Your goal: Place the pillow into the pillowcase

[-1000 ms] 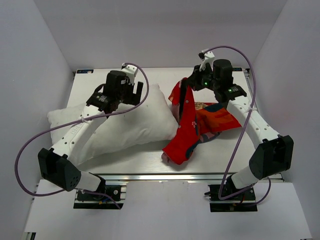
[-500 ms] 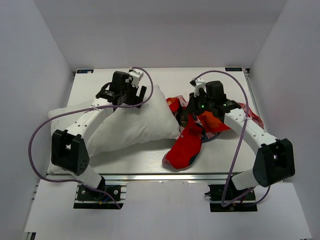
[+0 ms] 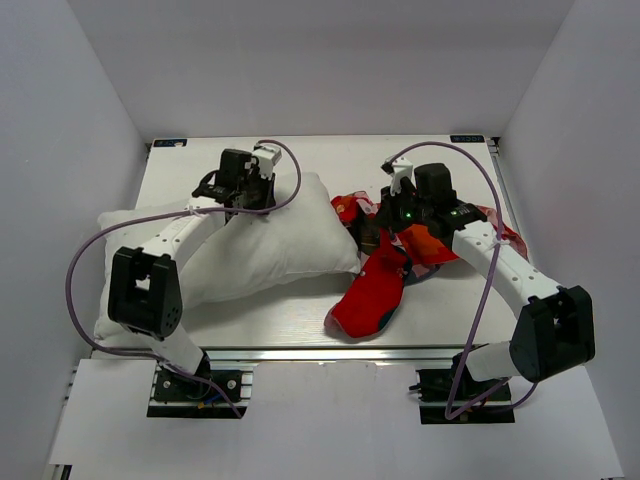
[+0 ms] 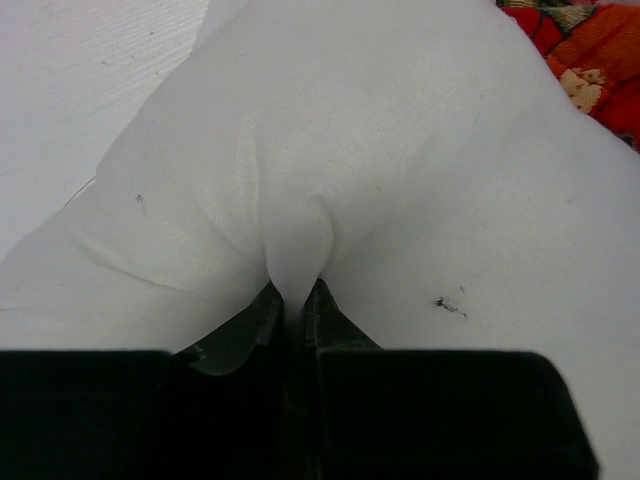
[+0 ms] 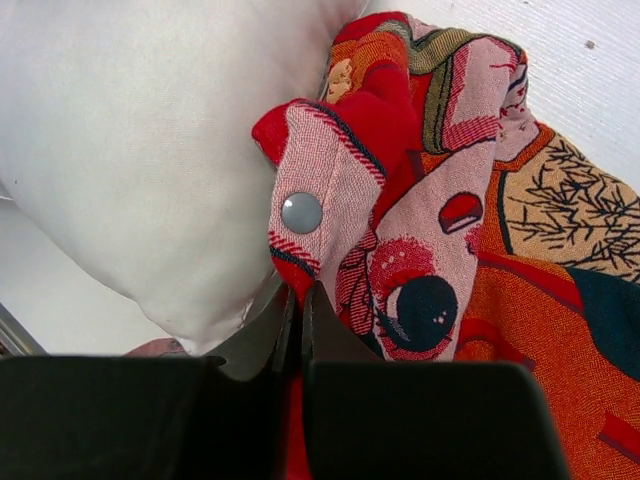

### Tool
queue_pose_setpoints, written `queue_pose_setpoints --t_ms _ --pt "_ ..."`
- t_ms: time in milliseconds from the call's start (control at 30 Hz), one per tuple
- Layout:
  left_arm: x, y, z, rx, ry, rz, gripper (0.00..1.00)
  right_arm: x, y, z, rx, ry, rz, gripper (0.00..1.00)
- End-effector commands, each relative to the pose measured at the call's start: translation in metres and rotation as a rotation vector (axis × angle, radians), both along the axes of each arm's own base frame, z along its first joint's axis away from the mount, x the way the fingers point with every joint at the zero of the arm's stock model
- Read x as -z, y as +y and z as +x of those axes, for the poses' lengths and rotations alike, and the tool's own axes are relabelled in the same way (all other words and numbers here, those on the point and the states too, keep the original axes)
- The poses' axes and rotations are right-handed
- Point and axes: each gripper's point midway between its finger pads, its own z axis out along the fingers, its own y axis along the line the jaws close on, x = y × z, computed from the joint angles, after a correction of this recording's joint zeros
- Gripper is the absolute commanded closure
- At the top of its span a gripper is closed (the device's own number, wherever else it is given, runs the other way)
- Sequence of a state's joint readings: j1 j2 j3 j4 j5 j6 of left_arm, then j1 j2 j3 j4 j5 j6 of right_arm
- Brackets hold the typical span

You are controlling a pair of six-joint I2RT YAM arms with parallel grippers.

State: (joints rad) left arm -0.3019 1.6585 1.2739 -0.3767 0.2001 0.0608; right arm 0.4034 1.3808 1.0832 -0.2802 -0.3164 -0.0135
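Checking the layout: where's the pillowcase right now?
Top view: the pillowcase lies crumpled right of centre, beside the pillow, pinched by the right gripper.

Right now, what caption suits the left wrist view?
Left end effector pinching a fold of the plump white fabric pillow, red printed pillowcase at top right.

We found the pillow [image 3: 270,250] on the left half of the table [image 3: 330,160], its length running from 8 to 2 o'clock. The pillowcase [image 3: 370,300] lay at the pillow's 3 o'clock, touching its right end. The left gripper [image 4: 295,295] pinched a fold on the pillow's top face, toward its 1 o'clock edge. The right gripper [image 5: 300,295] gripped the pillowcase's 11 o'clock corner, just beside the pillow.
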Motion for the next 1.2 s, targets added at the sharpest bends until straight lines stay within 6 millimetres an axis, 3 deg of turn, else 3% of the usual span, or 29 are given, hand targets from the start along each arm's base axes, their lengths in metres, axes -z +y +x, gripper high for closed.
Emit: queue_pose_setpoints --t_ms 0,67,100,167,200,300,400,533,700,833,967,1000,1033,1133,1167 --pt "-0.013 -0.003 -0.031 0.019 0.048 -0.060 1.00 -0.024 0.002 0.009 -0.002 -0.086 0.021 1.00" --pt "-0.040 -0.010 -0.039 0.048 -0.004 -0.118 1.00 -0.028 0.001 0.012 0.008 -0.101 0.020 1.00" --pt "-0.073 -0.012 -0.049 0.042 -0.061 -0.181 1.00 -0.031 0.001 0.014 0.017 -0.108 0.026 1.00" --pt "-0.106 -0.016 -0.065 0.060 -0.121 -0.264 1.00 -0.036 0.001 0.017 0.033 -0.120 0.033 1.00" --pt "-0.129 -0.014 -0.082 0.072 -0.176 -0.299 1.00 -0.038 0.002 0.018 0.042 -0.117 0.044 1.00" --pt "-0.161 -0.011 -0.121 0.103 -0.224 -0.372 1.00 -0.045 0.006 0.021 0.053 -0.113 0.076 1.00" --pt "-0.168 -0.010 -0.158 0.137 -0.201 -0.418 1.00 -0.046 0.011 0.025 0.050 -0.094 0.097 1.00" --pt "-0.159 -0.010 -0.194 0.161 -0.136 -0.470 1.00 -0.052 0.021 0.035 0.040 -0.084 0.120 1.00" --pt "-0.156 -0.007 -0.216 0.155 -0.109 -0.509 1.00 -0.059 0.037 0.045 0.022 -0.094 0.128 1.00" --pt "-0.160 0.001 -0.208 0.103 -0.146 -0.479 0.98 -0.059 0.041 0.047 0.021 -0.100 0.122 1.00" --pt "-0.160 0.004 -0.171 0.036 -0.159 -0.426 0.38 -0.046 0.033 0.038 0.023 -0.089 0.089 1.00" --pt "-0.163 0.001 -0.160 0.040 -0.175 -0.423 0.19 -0.047 0.030 0.035 0.025 -0.098 0.083 1.00" --pt "-0.164 -0.002 -0.150 0.054 -0.182 -0.408 0.09 -0.046 0.029 0.033 0.027 -0.097 0.079 1.00" --pt "-0.160 -0.014 -0.110 0.084 -0.146 -0.354 0.02 -0.040 0.023 0.022 0.026 -0.095 0.071 1.00" --pt "-0.174 -0.018 -0.098 0.093 -0.169 -0.349 0.02 -0.038 0.022 0.020 0.027 -0.095 0.070 1.00"
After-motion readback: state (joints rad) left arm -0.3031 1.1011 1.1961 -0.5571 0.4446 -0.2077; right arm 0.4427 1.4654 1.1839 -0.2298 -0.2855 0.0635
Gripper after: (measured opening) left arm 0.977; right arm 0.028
